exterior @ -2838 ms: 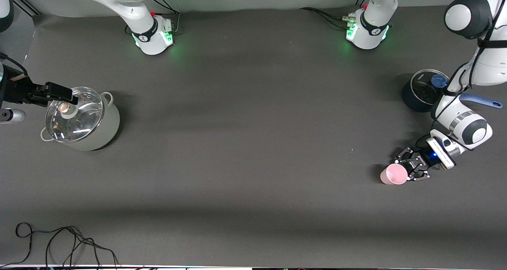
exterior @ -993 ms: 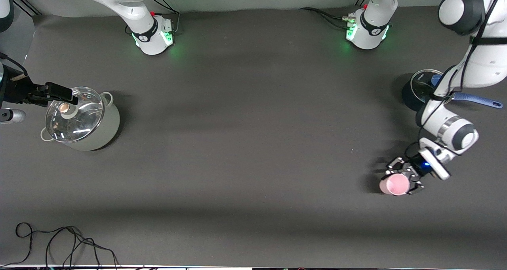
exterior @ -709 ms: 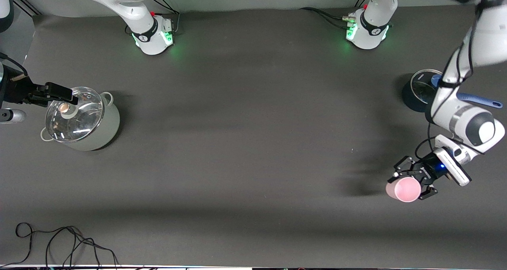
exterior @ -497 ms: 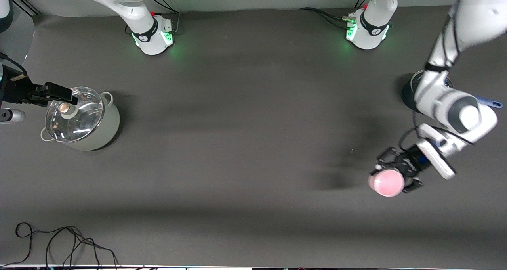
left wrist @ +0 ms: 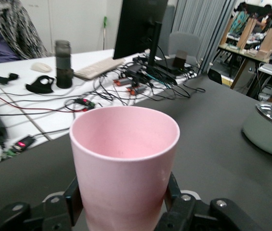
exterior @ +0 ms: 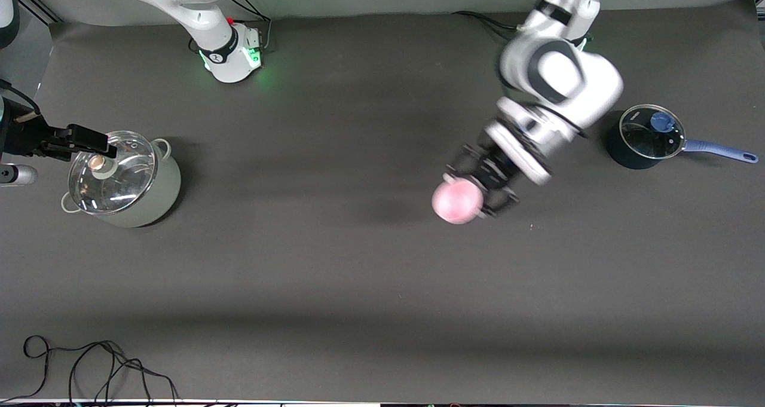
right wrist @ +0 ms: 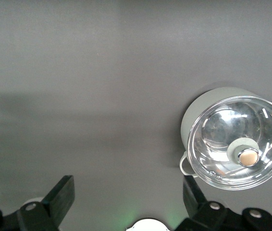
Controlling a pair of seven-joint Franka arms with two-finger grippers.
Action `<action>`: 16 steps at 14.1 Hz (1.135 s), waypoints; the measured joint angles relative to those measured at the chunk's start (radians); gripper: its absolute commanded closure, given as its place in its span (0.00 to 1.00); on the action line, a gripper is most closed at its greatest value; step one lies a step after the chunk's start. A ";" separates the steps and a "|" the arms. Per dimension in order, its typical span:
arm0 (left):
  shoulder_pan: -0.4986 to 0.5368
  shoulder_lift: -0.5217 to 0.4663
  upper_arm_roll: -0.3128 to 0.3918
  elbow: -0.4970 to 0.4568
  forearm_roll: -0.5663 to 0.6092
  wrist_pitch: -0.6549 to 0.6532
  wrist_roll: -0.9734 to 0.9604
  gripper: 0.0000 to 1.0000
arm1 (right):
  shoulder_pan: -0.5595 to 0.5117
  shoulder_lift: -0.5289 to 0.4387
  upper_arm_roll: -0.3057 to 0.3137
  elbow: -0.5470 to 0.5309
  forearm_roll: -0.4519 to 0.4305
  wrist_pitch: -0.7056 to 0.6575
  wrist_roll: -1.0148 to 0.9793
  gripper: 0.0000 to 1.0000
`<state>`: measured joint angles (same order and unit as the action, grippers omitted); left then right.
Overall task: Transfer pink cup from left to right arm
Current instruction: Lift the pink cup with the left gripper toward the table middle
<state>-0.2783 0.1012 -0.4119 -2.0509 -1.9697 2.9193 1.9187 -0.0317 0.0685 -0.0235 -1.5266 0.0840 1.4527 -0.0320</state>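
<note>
Carrying pink cup in left tool above mid table, fingers clamped on it. Right tool spread wide over grey pot, waiting. Next: bring tools together for handover.

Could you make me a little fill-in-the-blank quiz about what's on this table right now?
1. The left gripper is shut on the ____ cup.
2. The cup is held up in the air, over the ____ of the table.
3. The grey pot under the open right gripper has a ____ lid.
4. The small dark saucepan has a ____ handle.

Missing words: pink; middle; glass; blue
</note>
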 measured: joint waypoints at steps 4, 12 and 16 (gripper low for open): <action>-0.110 -0.012 -0.064 0.056 -0.001 0.172 -0.111 0.74 | 0.002 0.000 0.001 0.003 0.086 0.000 0.163 0.00; -0.105 -0.014 -0.063 0.099 -0.001 0.142 -0.124 0.74 | 0.180 -0.001 0.015 0.095 0.201 0.001 0.913 0.01; -0.102 -0.014 -0.059 0.099 -0.001 0.131 -0.125 0.74 | 0.298 0.006 0.019 0.159 0.248 0.033 1.272 0.02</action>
<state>-0.3802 0.0875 -0.4711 -1.9517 -1.9711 3.0506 1.7939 0.2660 0.0748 -0.0042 -1.3675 0.3317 1.4857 1.2399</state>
